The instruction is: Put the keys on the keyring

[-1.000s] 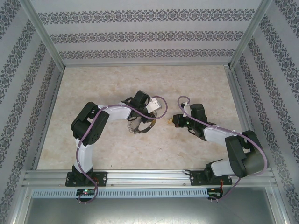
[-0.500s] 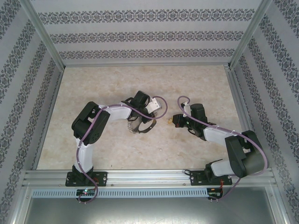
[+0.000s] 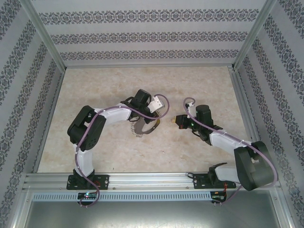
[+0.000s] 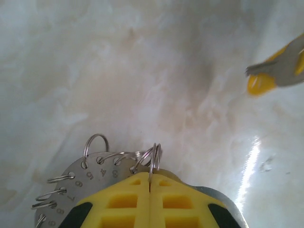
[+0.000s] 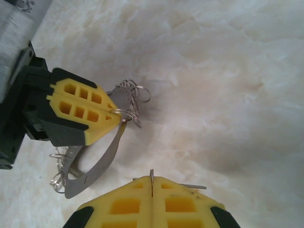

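Mid-table: left gripper (image 4: pixel 150 179) pinched tight on keyring (image 4: pixel 90 173) by one small split ring (image 4: pixel 155 159); right gripper (image 5: pixel 152 184) closed on key (image 5: pixel 151 175), edge-on, near keyring, not touching. Both grasps done; threading key on left

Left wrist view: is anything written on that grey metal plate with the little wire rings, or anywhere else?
"5", "6", "7", "8", "9": single digits stamped beside the holes along the rim of the keyring, soft and upside down.
Digits further along the rim: too blurred to read.
No other writing can be read.
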`<state>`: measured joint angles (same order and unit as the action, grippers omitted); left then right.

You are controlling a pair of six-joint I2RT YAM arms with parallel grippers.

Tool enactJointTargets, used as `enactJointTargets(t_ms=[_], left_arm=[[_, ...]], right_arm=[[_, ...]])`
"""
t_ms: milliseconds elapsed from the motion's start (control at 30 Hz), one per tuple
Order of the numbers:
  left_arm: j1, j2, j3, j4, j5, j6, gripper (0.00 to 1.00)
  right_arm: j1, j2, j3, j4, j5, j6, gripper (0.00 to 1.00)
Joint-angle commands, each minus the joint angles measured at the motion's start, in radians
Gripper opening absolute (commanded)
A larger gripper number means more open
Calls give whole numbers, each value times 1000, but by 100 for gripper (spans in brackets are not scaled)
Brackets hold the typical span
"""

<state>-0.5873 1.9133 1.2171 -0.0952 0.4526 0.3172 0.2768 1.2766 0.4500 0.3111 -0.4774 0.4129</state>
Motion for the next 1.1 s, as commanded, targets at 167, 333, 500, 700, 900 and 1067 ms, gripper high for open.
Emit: enactJointTargets(t_ms=[167, 333, 500, 700, 900, 1067], left_arm=[[4, -97, 1, -67, 141, -32, 0], [4, -138, -34, -33, 175, -46, 0], [4, -169, -42, -37, 211, -49, 0], [3, -175, -42, -51, 231, -43, 0], [3, -171, -31, -68, 245, -32, 0], [3, -170, -26, -69, 246, -26, 0]], right_arm=[[26, -40, -17, 49, -63, -53, 0], [80, -75, 1, 33, -47, -106, 0], [102, -82, 21, 25, -62, -126, 0], [116, -76, 57, -1, -64, -152, 0], [131, -64, 102, -35, -55, -195, 0], [146, -46, 138, -76, -38, -242, 0]])
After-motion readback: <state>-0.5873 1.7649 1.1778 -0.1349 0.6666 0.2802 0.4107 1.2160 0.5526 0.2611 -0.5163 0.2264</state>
